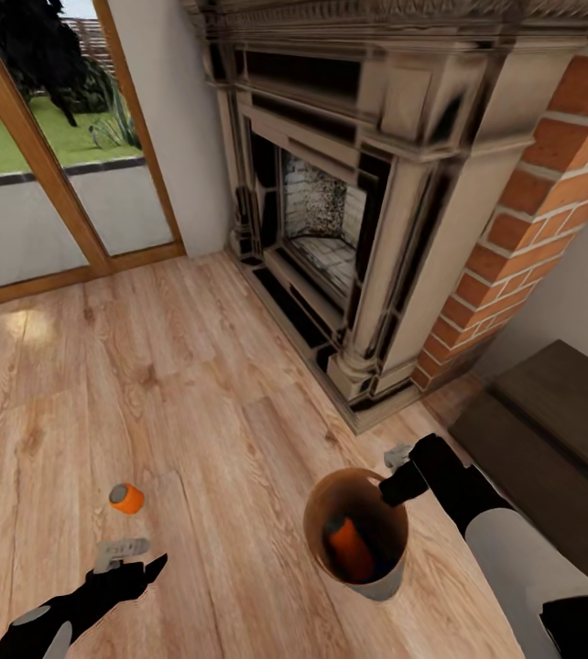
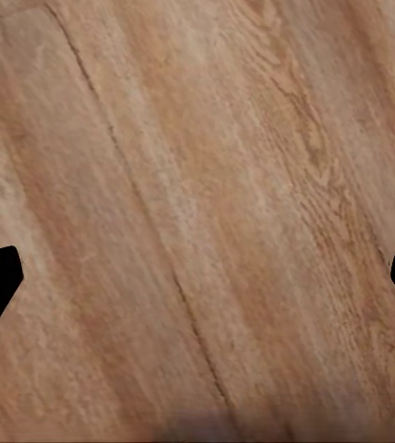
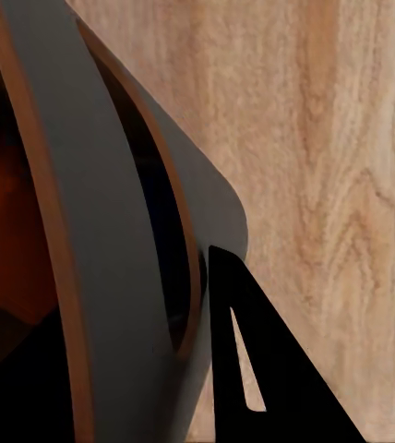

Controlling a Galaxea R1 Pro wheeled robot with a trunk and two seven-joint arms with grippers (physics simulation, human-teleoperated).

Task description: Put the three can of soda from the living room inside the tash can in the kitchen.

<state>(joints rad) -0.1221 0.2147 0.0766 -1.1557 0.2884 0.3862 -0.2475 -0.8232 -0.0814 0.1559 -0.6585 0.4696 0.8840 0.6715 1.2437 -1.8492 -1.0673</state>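
My right gripper (image 1: 395, 483) clamps the rim of the trash can (image 1: 381, 578), which holds one orange can (image 1: 351, 549). My left gripper (image 1: 134, 563) hangs open over the plank floor (image 1: 193, 384), near the second orange can (image 1: 126, 498) standing there.

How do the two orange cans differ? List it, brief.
Place: the loose orange can stands on the wood floor ahead of the left gripper; the binned orange can sits inside the trash can, which the right gripper holds by the rim.
Pose: the loose one stands upright, grey end showing; the binned one leans against the wall.
Shared: both orange.
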